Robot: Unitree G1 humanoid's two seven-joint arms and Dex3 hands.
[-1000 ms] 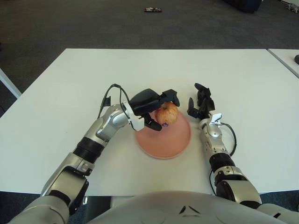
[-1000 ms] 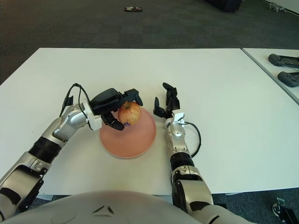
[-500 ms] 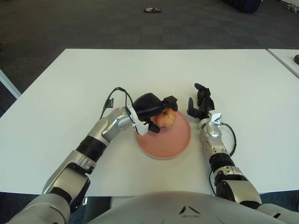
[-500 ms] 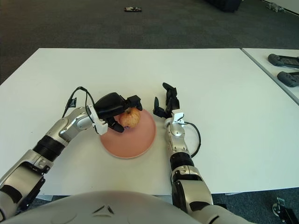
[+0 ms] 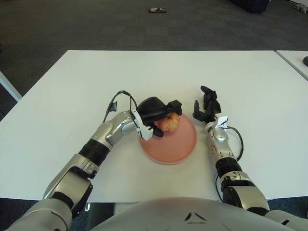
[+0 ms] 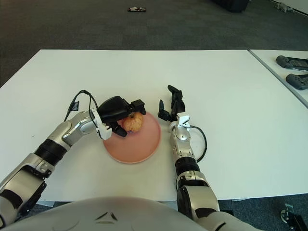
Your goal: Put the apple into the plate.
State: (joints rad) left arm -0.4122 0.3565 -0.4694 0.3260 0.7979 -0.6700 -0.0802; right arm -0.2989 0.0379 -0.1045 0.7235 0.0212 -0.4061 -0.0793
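A red and yellow apple [image 5: 169, 123] sits low over the back left part of the pink plate [image 5: 173, 144], in the middle of the white table. My left hand [image 5: 156, 115] comes in from the left and is shut on the apple, its dark fingers wrapped over the top and side. Whether the apple touches the plate surface I cannot tell. Just right of the plate's rim, my right hand [image 5: 206, 107] is held level over the table with its fingers spread and nothing in it.
The white table [image 5: 72, 91] stretches wide to the left and back. A second table edge with dark controllers [image 6: 292, 62] shows at the far right. A small dark object [image 5: 157, 9] lies on the carpet beyond.
My left hand has lowered the apple from above the plate's back edge down toward the plate. The right hand has not moved.
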